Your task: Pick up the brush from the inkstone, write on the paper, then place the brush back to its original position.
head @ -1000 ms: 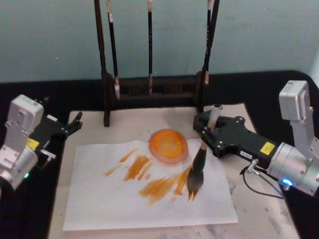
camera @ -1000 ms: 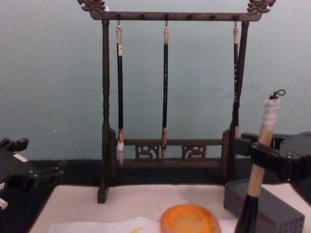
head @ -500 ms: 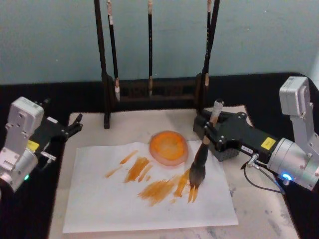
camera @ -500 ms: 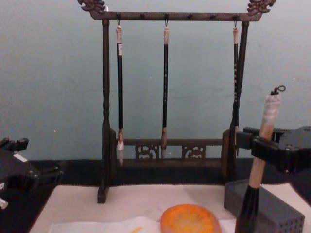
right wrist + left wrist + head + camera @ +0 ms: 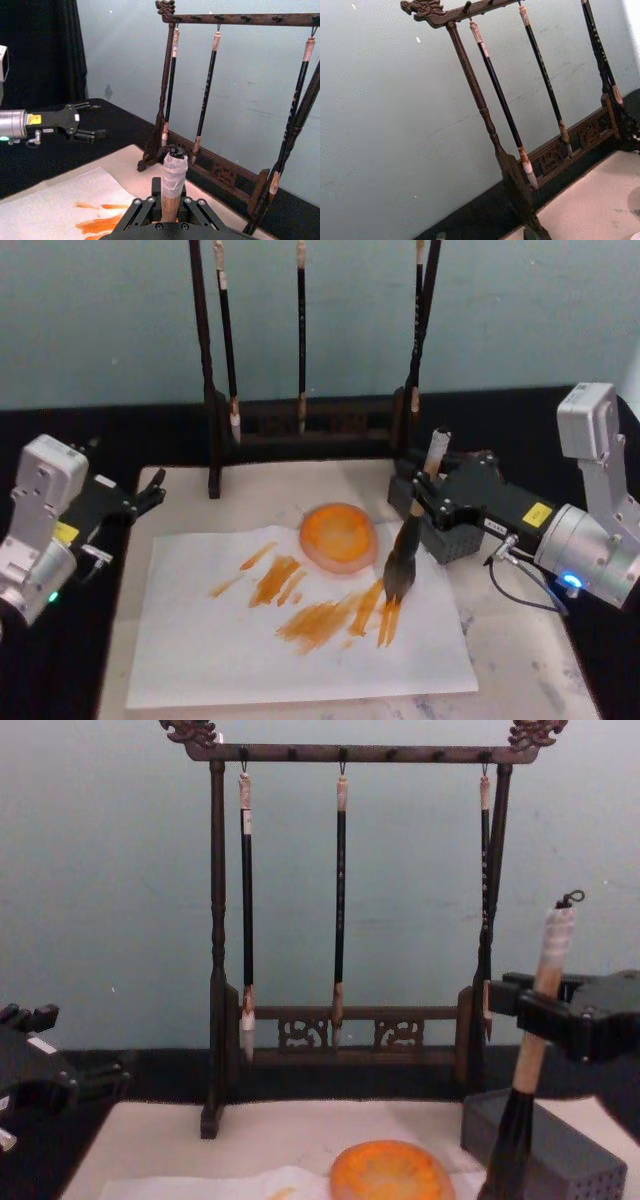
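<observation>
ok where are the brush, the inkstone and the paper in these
brush [image 5: 402,558]: head view, on its black ferrule, below the right tool [image 5: 420,504] gripping the handle
inkstone [image 5: 338,532]: head view, middle of the orange dish
paper [image 5: 215,655]: head view, bare white area near its front left corner

Three thin brushes, one rack, one large brush, one inkstone, one paper sheet, one grey block

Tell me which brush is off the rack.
The large tan-handled brush, bushy head down at the paper, gripped by the right tool; the three thin brushes hang from the wooden rack.
</observation>
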You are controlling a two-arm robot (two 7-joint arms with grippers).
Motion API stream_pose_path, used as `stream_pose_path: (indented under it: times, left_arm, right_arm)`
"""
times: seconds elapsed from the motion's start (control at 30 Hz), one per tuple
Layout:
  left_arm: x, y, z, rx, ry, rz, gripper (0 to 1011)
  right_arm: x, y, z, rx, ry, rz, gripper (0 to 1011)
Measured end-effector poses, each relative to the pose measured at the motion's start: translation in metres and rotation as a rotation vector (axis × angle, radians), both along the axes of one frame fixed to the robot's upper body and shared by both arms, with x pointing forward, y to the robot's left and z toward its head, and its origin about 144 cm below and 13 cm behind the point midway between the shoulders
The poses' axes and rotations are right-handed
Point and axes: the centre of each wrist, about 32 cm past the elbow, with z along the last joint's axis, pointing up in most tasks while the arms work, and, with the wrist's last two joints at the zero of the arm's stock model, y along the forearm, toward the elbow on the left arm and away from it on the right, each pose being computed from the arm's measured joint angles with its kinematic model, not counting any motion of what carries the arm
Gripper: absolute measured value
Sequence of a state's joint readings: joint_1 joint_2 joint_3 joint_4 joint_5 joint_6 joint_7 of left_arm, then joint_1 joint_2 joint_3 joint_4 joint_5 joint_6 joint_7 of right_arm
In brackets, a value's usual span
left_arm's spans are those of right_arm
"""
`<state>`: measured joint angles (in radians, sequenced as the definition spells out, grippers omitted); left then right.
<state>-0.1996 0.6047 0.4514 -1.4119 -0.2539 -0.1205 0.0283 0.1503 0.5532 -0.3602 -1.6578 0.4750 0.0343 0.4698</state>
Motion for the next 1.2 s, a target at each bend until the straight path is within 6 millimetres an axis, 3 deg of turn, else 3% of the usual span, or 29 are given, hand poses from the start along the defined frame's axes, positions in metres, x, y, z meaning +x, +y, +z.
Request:
stream_pose_path:
  times: [0.6,1.2]
  left_arm:
    - [0.000,0.000,0.000,0.000,0.000,0.000,1001]
    - [0.000,0.000,0.000,0.000,0.000,0.000,1001]
  right_arm:
    - [0.004,0.002,0.002,-0.023,-0.035,-0.032,156]
    - [-0.009,0.006,0.016,0.063,-0.086,-0.065,156]
